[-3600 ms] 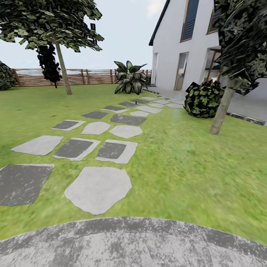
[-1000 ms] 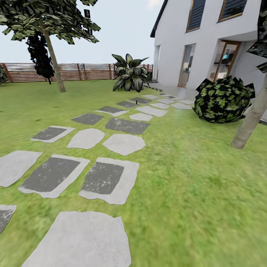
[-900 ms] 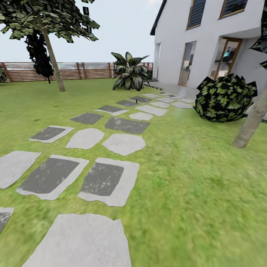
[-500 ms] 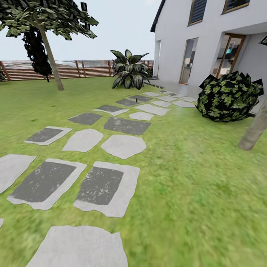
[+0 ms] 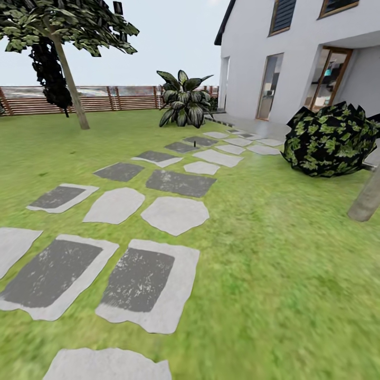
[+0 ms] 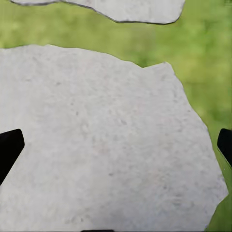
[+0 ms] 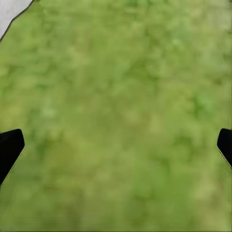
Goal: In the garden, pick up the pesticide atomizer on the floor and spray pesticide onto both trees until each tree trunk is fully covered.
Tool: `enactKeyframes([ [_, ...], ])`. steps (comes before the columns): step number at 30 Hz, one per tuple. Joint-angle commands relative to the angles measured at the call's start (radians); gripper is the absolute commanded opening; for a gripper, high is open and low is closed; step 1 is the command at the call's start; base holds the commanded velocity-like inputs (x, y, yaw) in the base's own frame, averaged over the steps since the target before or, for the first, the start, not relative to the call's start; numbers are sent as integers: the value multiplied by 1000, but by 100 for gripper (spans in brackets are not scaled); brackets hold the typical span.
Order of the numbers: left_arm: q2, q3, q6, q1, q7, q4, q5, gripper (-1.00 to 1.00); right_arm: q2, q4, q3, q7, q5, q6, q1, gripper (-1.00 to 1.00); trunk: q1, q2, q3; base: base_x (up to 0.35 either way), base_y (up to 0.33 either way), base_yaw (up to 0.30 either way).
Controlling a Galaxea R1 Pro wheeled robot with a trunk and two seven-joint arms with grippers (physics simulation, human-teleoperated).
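Across the garden's floor [image 5: 285,274], two trees are standing, one trunk at ten o'clock [image 5: 68,87], the other at three o'clock [image 5: 367,203]. The left gripper [image 6: 116,150] and right gripper [image 7: 116,150] are holding their fingers wide and empty. The approach is probably in hand. Next comes closing on the pesticide atomizer, perhaps the tiny dark speck [image 5: 195,141] at twelve o'clock, its axis too small to tell.

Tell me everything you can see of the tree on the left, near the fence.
The left tree stands on the lawn in front of the brown slatted fence, far from the robot. Its trunk is bare, slim-looking at this distance, mottled grey-brown, and leans slightly toward the left as it rises. Dark green, blocky foliage spreads wide at the top, cut off by the picture's upper edge. A darker, cypress-like tree stands just behind it. Nothing touches the trunk except the grass at its base.
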Motion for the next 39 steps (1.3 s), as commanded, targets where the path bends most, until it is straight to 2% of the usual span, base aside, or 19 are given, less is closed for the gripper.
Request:
enactKeyframes([
  [1,0,0,0,0,0,0,0,100,0,0,0,0,0,0,0,100,0,0,0,339,0,0],
  [39,0,0,0,0,0,0,0,100,0,19,1,0,0,0,0,100,0,0,0,339,0,0],
])
